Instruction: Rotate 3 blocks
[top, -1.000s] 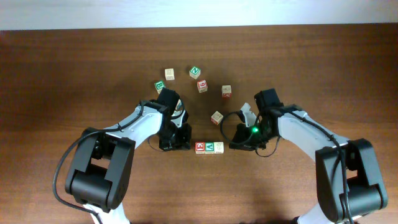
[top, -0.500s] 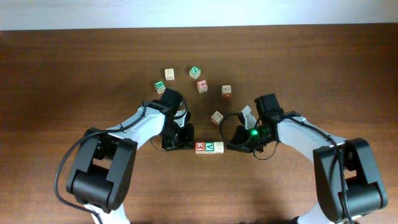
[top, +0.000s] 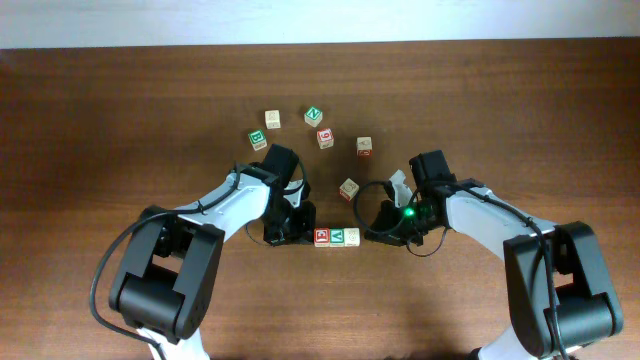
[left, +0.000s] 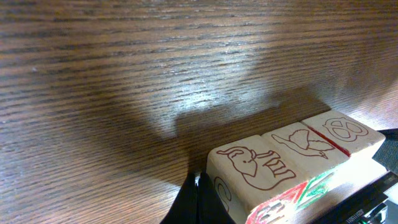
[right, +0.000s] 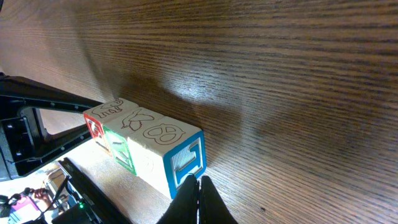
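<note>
From overhead we see the dark brown wood-grain table lit evenly and brightly, sharp from edge to edge, with only faint shadows. In both wrist views a pale sheen of glare lies on the grain beyond the pale-wood alphabet cubes. Broad soft shadows spread beside them, and the nearest foreground blurs.

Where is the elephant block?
In the left wrist view, the elephant block ends the three-block row, beside the bird block, right at the shut left gripper.
</note>
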